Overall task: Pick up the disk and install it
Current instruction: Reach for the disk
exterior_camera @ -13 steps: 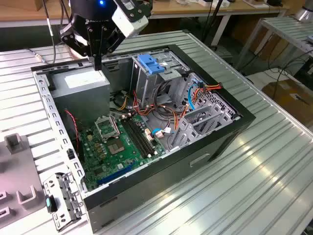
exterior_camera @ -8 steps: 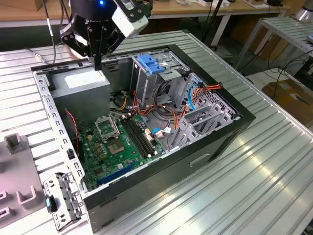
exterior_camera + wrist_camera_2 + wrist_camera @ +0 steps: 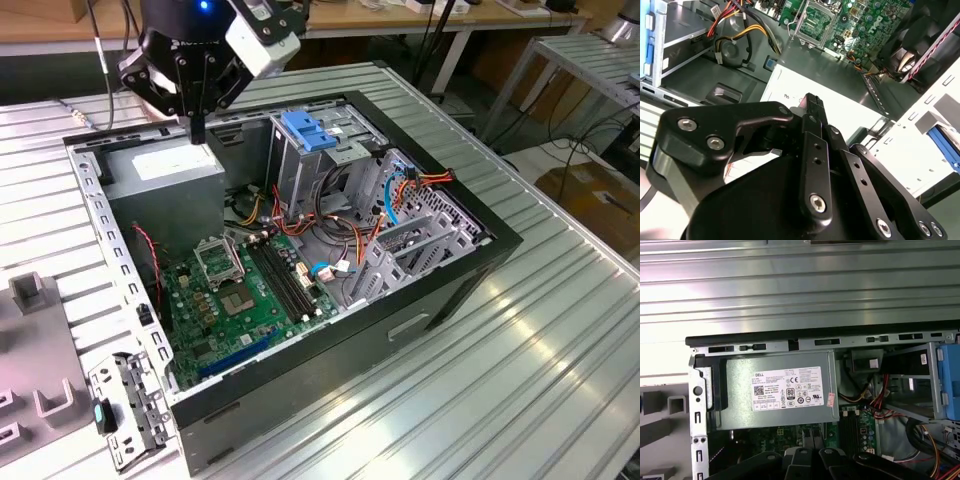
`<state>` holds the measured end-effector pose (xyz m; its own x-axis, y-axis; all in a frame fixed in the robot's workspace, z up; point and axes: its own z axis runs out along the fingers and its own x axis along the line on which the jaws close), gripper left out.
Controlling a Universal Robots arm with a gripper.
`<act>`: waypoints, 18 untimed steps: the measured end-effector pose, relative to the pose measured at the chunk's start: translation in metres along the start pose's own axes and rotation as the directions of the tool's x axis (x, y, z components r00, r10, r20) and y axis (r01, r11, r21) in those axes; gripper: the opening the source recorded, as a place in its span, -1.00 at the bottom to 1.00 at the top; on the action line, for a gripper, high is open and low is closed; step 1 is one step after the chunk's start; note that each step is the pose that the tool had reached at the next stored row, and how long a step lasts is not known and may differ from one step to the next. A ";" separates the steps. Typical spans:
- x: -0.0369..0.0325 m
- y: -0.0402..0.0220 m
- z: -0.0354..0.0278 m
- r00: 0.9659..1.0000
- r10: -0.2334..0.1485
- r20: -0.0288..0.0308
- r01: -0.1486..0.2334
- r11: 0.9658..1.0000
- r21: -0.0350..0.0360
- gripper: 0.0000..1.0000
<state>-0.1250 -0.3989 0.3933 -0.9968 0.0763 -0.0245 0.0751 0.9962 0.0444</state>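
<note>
My gripper hangs over the far left corner of the open computer case, just above the grey power supply. Its black fingers are pressed together with nothing between them. In the first wrist view the gripper's links sit below the labelled power supply. A strip of bright blue shows past the case's metal wall in the second wrist view; I cannot tell whether it is the disk. The tall metal drive cage stands in the middle of the case, topped by a lighter blue latch.
The green motherboard lies on the case floor with red, yellow and orange cables beside the cage. Grey fixtures sit on the ribbed metal table at the exterior view's left. A perforated metal rail lines the case's left wall.
</note>
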 end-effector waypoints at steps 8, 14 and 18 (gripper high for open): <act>0.0088 -0.0007 0.0000 1.000 0.000 0.000 0.000 1.000 0.000 -0.79; 0.0128 -0.0010 0.0001 1.000 0.000 0.000 0.000 1.000 0.000 -0.79; 0.0151 -0.0012 0.0002 1.000 0.000 0.000 0.000 1.000 0.000 -0.79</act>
<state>-0.1402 -0.3989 0.3926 -0.9968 0.0762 -0.0242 0.0751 0.9962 0.0443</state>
